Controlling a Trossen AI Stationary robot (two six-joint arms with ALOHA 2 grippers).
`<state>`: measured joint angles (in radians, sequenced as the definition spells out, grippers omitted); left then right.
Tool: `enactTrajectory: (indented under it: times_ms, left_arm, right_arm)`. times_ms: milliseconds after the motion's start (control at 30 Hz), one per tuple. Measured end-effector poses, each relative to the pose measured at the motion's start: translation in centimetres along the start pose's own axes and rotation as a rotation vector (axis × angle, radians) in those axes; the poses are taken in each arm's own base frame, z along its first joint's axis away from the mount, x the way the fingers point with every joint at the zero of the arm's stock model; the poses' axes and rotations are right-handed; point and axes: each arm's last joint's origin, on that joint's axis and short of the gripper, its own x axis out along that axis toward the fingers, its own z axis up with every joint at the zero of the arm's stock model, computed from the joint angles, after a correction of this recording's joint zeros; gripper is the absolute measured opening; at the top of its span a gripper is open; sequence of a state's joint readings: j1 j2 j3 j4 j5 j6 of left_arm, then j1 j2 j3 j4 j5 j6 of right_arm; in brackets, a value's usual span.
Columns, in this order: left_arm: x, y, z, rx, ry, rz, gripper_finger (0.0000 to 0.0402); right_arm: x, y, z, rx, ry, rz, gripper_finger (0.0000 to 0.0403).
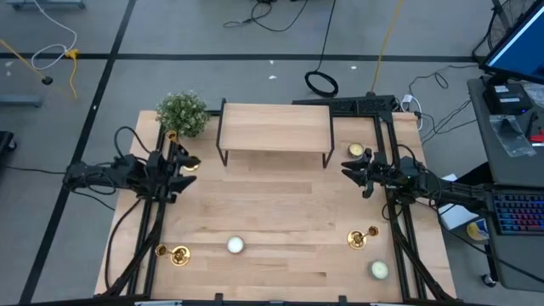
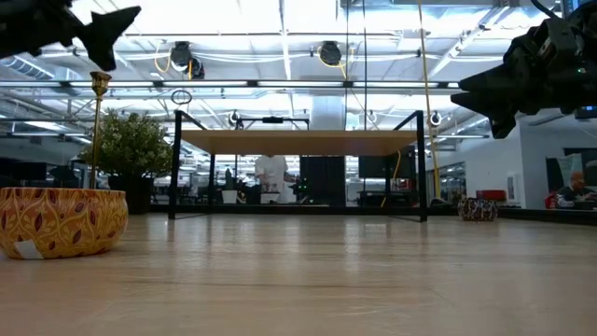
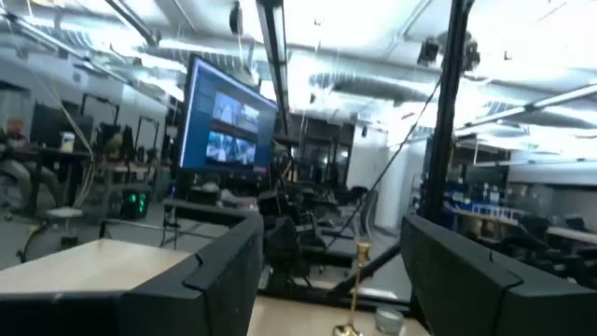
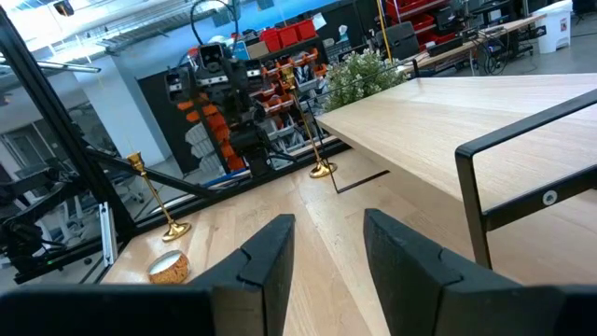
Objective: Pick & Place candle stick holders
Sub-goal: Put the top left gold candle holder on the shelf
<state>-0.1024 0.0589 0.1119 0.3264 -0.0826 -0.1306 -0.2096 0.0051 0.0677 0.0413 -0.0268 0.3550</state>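
Left arm moving, candlestick just beside left tool

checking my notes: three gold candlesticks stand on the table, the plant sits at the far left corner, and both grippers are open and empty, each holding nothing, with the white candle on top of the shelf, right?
Nearly. The white candle is not on the shelf; the high view shows it on the table near the front edge. The rest stands.

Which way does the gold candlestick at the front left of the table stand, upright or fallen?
Upright. In the right wrist view the front-left candlestick rises on its thin stem from its round base flat on the table.
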Motion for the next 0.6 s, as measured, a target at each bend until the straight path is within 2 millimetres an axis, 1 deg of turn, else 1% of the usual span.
enactTrajectory:
  times_ms: [200,367,467,533,600]
  left_arm:
    - [0.7,-0.6,4.2,0.024,0.109,0.014,0.0253]
    - [1.8,-0.9,7.2,0.030,0.298,0.088,0.0253]
    - [2.4,-1.1,8.4,0.010,0.428,0.144,0.0253]
    - [2.9,-1.3,9.4,0.001,0.460,0.150,0.0253]
    - [3.5,-1.4,10.2,-0.005,0.441,0.135,0.0253]
  right_arm:
    - [0.0,0.0,0.0,0.000,0.000,0.000,0.0126]
    - [0.0,0.0,0.0,0.000,0.000,0.000,0.0126]
    - [0.0,0.0,0.0,0.000,0.000,0.000,0.0126]
    - [0.0,0.0,0.0,0.000,0.000,0.000,0.0126]
    - [0.0,0.0,0.0,0.000,0.000,0.000,0.0126]
